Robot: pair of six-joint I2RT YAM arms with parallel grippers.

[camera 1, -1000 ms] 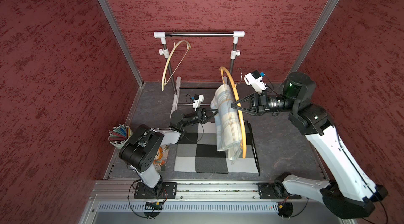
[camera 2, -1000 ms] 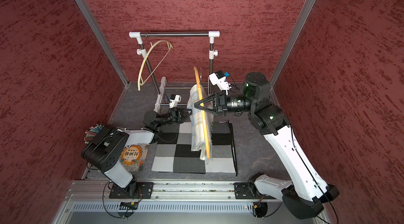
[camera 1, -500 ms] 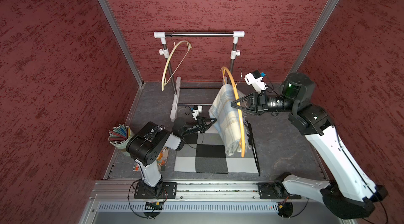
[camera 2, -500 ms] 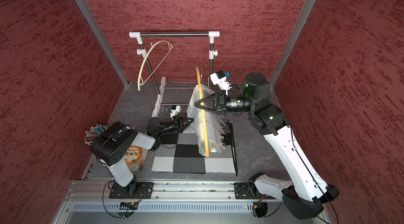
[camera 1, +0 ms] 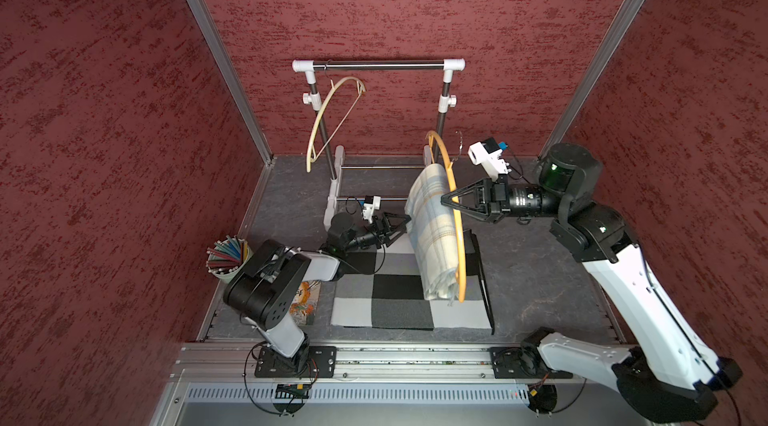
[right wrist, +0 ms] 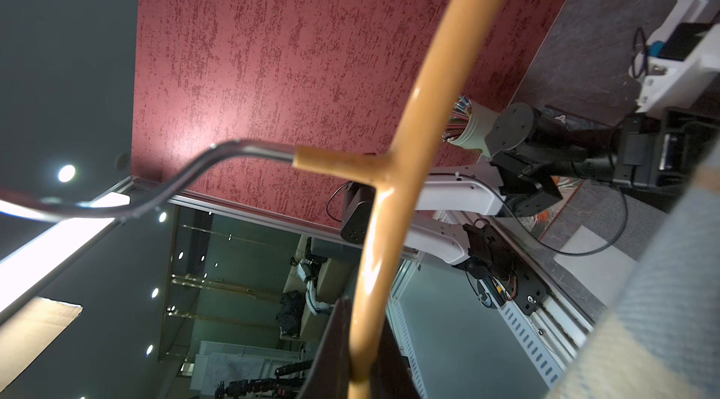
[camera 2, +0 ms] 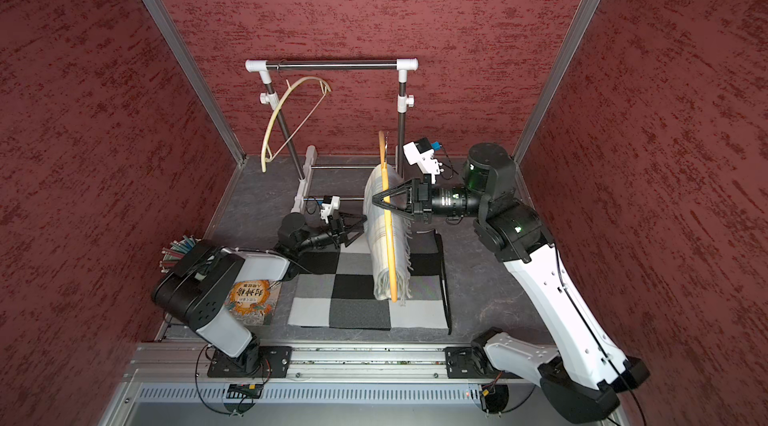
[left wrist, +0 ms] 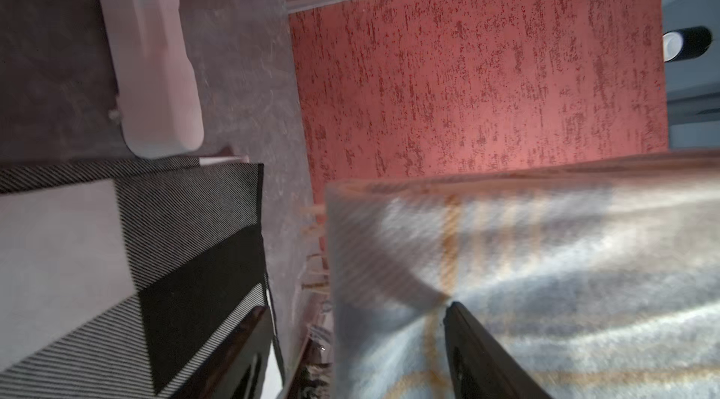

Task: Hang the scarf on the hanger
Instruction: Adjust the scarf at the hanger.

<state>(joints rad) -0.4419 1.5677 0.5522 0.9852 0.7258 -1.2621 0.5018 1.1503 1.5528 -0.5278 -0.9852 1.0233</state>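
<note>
A pale green cup (camera 1: 222, 275) is holding coloured sticks (camera 1: 227, 248). I'm clamping my right gripper (camera 1: 447, 198) on the glossy orange hanger (camera 1: 457, 245), which is carrying the pale plaid scarf (camera 1: 432, 232) above the checkered mat (camera 1: 395, 293). My left gripper (camera 1: 406, 225) is gaping wide.

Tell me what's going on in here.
The right gripper is shut on an orange hanger and holds it up above the checkered mat, with the plaid scarf draped over it. The left gripper is open, right beside the scarf's hanging side. The orange hanger is not yet on the rack, where a pale hanger hangs.
</note>
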